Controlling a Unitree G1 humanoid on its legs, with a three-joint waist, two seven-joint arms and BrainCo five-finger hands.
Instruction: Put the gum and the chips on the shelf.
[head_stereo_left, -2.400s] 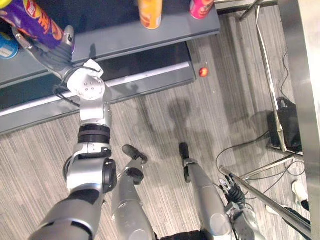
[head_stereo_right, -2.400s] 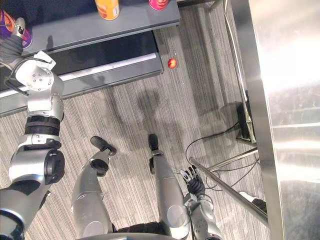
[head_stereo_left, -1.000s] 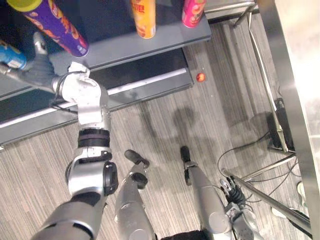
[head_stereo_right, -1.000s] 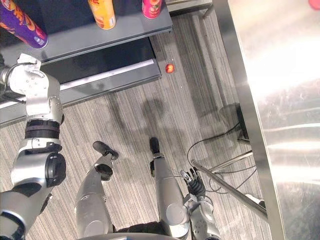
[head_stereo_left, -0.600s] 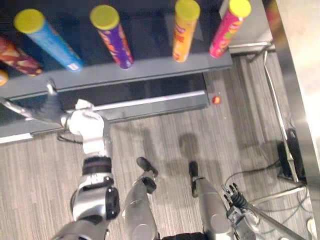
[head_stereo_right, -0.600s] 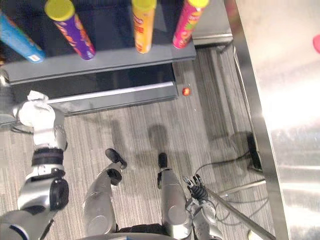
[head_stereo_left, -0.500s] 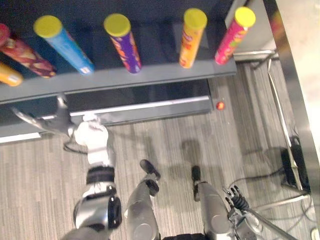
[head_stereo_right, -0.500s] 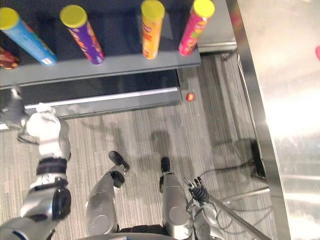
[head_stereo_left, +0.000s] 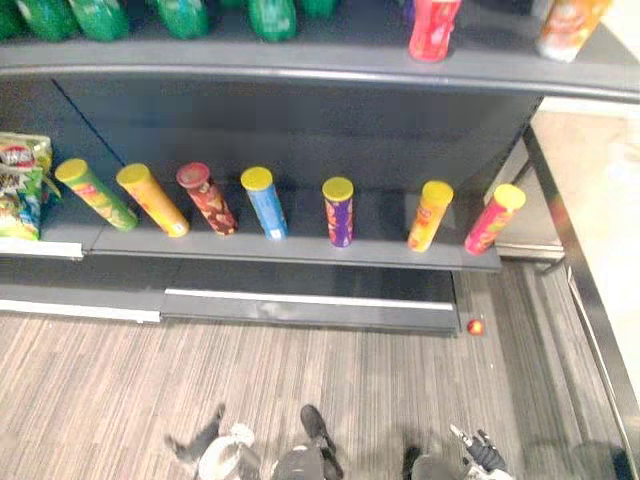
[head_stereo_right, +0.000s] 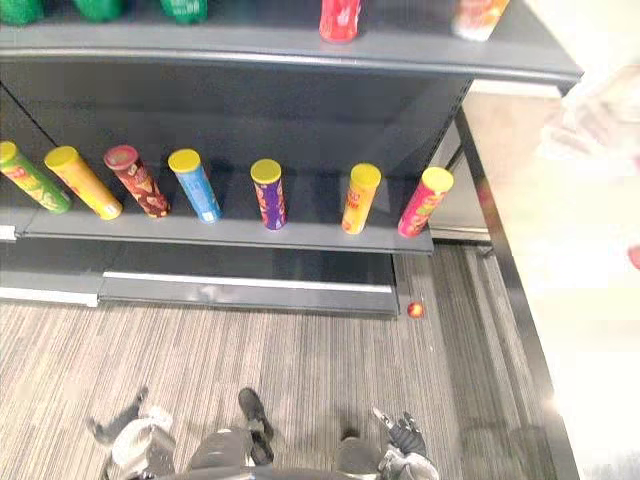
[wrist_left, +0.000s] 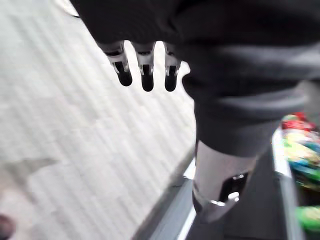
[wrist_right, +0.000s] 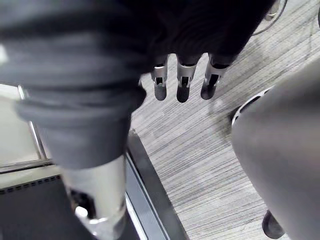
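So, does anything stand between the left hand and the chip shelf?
Nothing visible does: only floor lies between the left hand and the shelf. A small red object lies off to the right.

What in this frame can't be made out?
Small red object on the floor by the shelf, eye views: too small to identify.
Green containers on its top board, left eye view: cut off by the upper edge.
Colourful bag, left eye view: cut off by the left edge.

Dark shelf (head_stereo_left: 300, 252), seven chip tubes (head_stereo_left: 338, 212) in a row, red ball (head_stereo_left: 475, 327) on floor (head_stereo_left: 300, 380)
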